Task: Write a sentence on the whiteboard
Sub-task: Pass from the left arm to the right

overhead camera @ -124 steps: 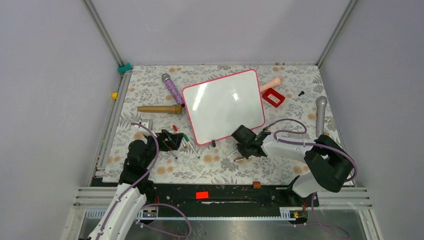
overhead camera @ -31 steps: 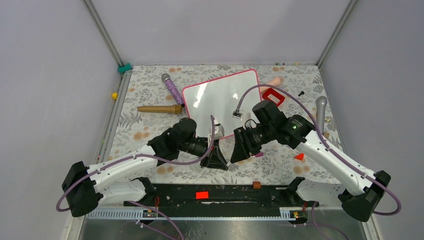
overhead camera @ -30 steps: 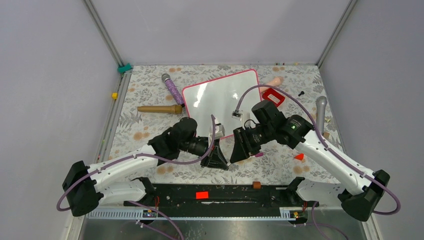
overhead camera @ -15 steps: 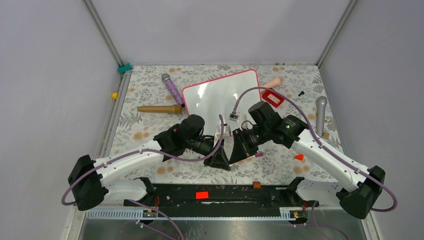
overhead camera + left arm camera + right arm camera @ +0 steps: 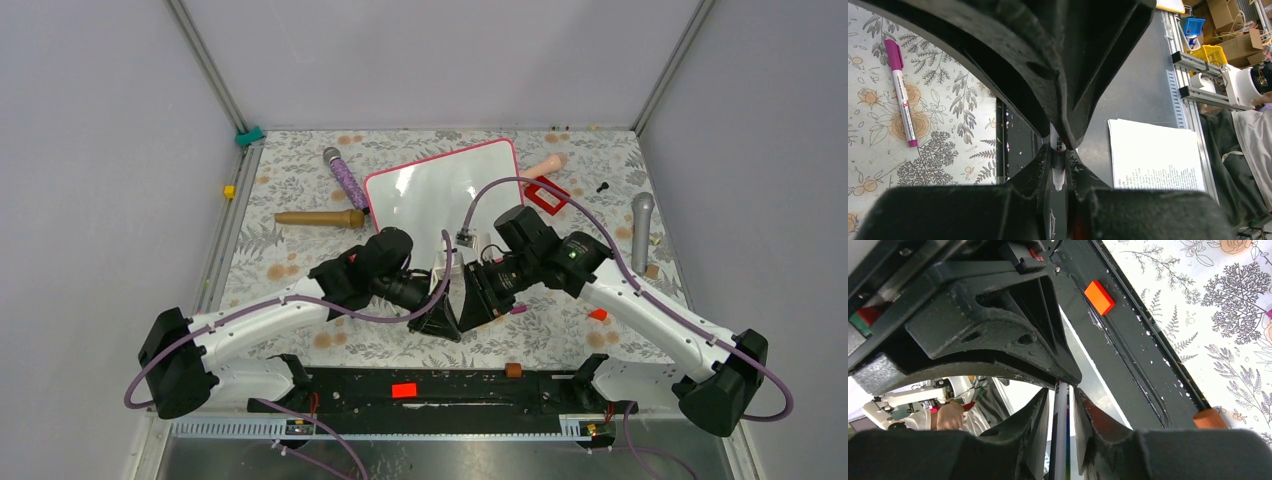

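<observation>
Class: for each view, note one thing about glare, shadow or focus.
Top external: soft glare patches on the whiteboard. Left wrist: the left gripper looms dark and underlit; the purple marker beyond is sharp. Right wrist: the right gripper is a dark mass up close; the orange block is crisp.

Left gripper (image 5: 443, 319), now carrying marker (image 5: 1058, 172), swung inward, meeting right gripper (image 5: 472, 304)

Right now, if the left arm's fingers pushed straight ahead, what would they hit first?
Probably the right fingers, which face the left fingers almost tip to tip around one thin pen.
</observation>
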